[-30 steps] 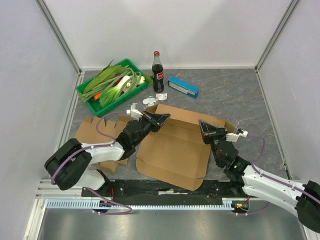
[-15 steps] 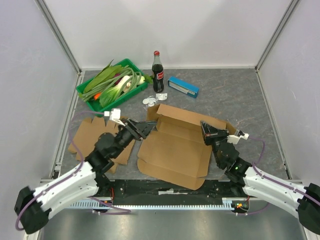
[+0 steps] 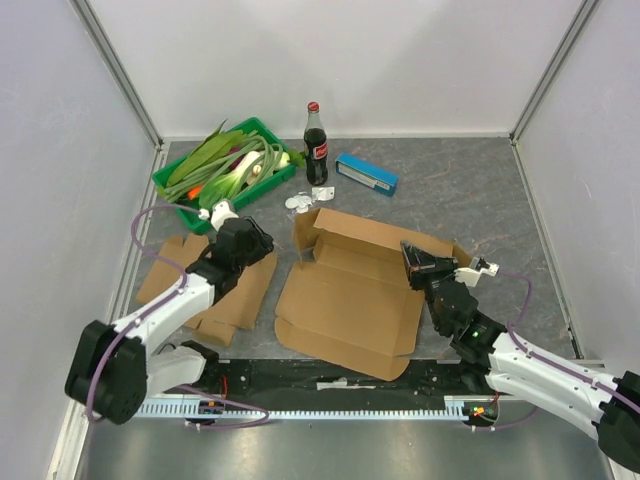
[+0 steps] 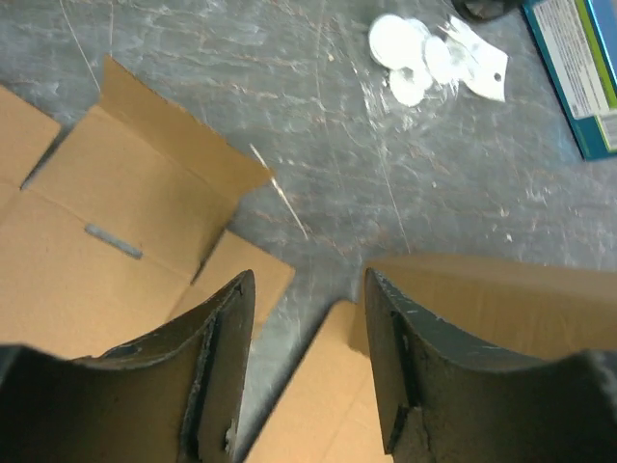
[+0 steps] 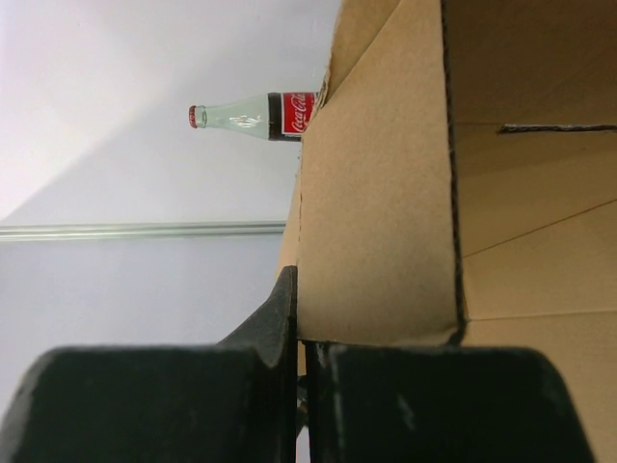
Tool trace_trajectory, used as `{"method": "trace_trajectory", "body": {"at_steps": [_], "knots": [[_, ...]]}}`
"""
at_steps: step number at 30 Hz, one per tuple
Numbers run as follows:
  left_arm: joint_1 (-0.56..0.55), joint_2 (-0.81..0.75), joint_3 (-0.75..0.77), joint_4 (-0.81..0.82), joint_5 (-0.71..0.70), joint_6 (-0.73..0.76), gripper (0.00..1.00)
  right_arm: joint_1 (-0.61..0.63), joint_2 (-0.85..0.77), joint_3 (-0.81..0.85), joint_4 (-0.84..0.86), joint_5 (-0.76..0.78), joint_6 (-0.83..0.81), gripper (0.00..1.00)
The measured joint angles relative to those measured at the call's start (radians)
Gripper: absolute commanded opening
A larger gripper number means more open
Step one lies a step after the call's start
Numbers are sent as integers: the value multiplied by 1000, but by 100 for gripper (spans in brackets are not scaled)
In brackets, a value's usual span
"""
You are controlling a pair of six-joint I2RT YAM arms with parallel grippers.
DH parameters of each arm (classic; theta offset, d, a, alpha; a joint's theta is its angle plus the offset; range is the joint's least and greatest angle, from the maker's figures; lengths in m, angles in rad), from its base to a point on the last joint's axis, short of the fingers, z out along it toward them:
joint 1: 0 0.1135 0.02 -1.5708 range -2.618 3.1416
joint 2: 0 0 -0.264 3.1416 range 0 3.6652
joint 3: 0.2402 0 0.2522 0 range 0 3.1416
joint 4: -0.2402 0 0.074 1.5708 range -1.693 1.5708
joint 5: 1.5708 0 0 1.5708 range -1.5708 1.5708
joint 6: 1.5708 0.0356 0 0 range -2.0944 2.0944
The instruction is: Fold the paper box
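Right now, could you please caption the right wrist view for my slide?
Right gripper clamped on the paper box flap, cola bottle in the background.

Place: you were working in a lab test cell.
Evidence: white walls [image 3: 350,60], aluminium posts [image 3: 117,70], grey tabletop [image 3: 450,210].

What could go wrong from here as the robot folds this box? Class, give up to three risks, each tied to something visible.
Only the right fingers pinch the paper box, by its rear flap; pulling might drag the box or tear the flap.
The left fingers are open, off the box, near the spare cardboard; they could grab the wrong sheet.
The bottle stands close behind the rear flap; a shove could topple it.
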Motion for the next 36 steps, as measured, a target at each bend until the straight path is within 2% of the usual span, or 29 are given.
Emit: {"method": "trace_trajectory", "body": {"at_steps": [2,3,5,9,15,19,22,23,26,28,31,36], "knots": [[60,62,3,52,61,25,62,-1,-5,0,-10,-1,-3,0],[80,87,5,85,100,43,59,-2,-6,0,-13,-1,-4,0],[96,131,13,162,182,86,49,-2,-8,2,-16,-3,-6,0],[97,196,31,322,352,163,35,-3,-7,9,-19,-9,-11,0],[34,198,0,461,480,264,33,-5,15,11,-2,-19,-14,0],[-68,163,-61,497,481,335,33,-6,14,11,0,-26,-20,0],[-98,137,-90,501,475,363,43,-11,10,11,0,-27,-23,0],[-109,127,-101,503,467,372,50,-11,10,11,-1,-28,-23,0],[-137,109,-128,508,442,399,57,-11,10,11,-1,-35,-23,0],[-145,114,-129,509,426,423,56,-11,11,11,-1,-38,-23,0],[-158,135,-122,511,383,460,50,-11,13,11,1,-42,-23,0],[-180,188,-76,511,302,504,52,-11,18,11,4,-45,-29,0]]}}
